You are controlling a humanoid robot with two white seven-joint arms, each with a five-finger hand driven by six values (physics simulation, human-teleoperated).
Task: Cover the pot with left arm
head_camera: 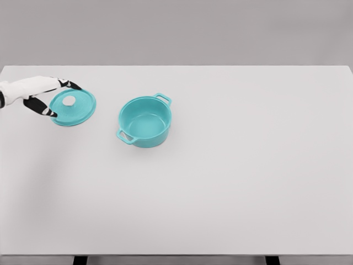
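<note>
Pot (144, 121) is sitting upright and uncovered on the white table (220, 193), a little left of centre, mouth facing up. Its two loop handles are marking its long axis, running from about 7 o'clock to 1 o'clock. Lid (73, 107) is lying at the pot's 9 o'clock, well apart from it, knob side up, pale knob at its middle. My left hand (47, 95) is reaching in from the left edge, fingers spread around the lid's far-left rim, dark fingertips (51, 113) touching the edge; whether I am actually gripping it I cannot tell. My forearm is being cut off by the frame edge. No writing is showing on pot or lid.
</note>
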